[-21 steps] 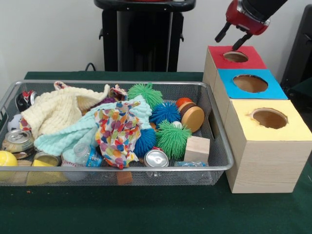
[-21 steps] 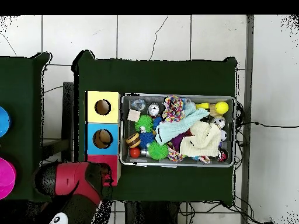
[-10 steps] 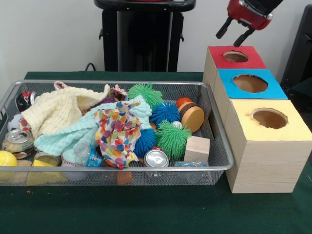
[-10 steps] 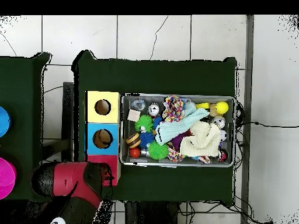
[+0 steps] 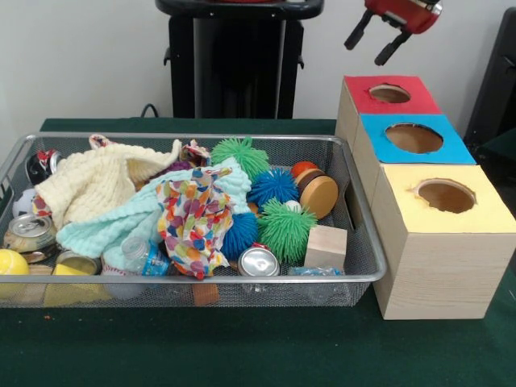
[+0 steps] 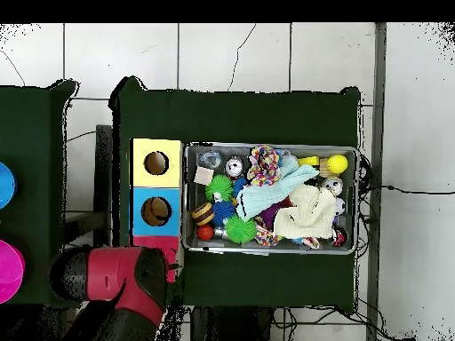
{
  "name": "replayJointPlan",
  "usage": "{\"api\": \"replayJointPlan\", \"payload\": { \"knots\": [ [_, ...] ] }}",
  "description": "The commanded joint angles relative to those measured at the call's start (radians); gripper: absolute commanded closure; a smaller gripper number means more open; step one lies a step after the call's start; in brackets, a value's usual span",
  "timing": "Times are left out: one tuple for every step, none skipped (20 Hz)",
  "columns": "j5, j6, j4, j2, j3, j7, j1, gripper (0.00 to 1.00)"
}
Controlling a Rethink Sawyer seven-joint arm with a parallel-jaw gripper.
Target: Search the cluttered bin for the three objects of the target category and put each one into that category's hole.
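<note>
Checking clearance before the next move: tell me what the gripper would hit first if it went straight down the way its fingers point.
Probably the red box, near its hole. The open gripper hangs above it, fingers angled down; depth is unclear.

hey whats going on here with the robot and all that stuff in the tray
A red and black robot arm holds its end effector in the air above the red box, fingers apart and carrying nothing. Beside that box stand a blue box and a yellow box, each with a round hole on top. The wire mesh bin is full of clutter: spiky balls, cloths, cans, a wooden block. Nothing in the bin is being touched right now.
</note>
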Motion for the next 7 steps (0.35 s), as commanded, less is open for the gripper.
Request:
{"api": "replayJointPlan", "payload": {
  "knots": [
    [-0.063, -0.042, -0.033, -0.038, 0.009, 0.107, -0.063, 0.00],
    [-0.066, -0.050, -0.030, -0.039, 0.009, 0.110, -0.066, 0.00],
    [-0.069, -0.058, -0.027, -0.040, 0.009, 0.114, -0.069, 0.00],
    [-0.073, -0.059, -0.028, -0.041, 0.009, 0.115, -0.073, 0.00],
    [-0.077, -0.061, -0.028, -0.041, 0.008, 0.116, -0.076, 0.00],
    [-0.081, -0.056, -0.033, -0.040, 0.008, 0.117, -0.078, 0.00],
    [-0.087, -0.057, -0.031, -0.045, 0.007, 0.113, -0.083, 0.00]
  ]
}}
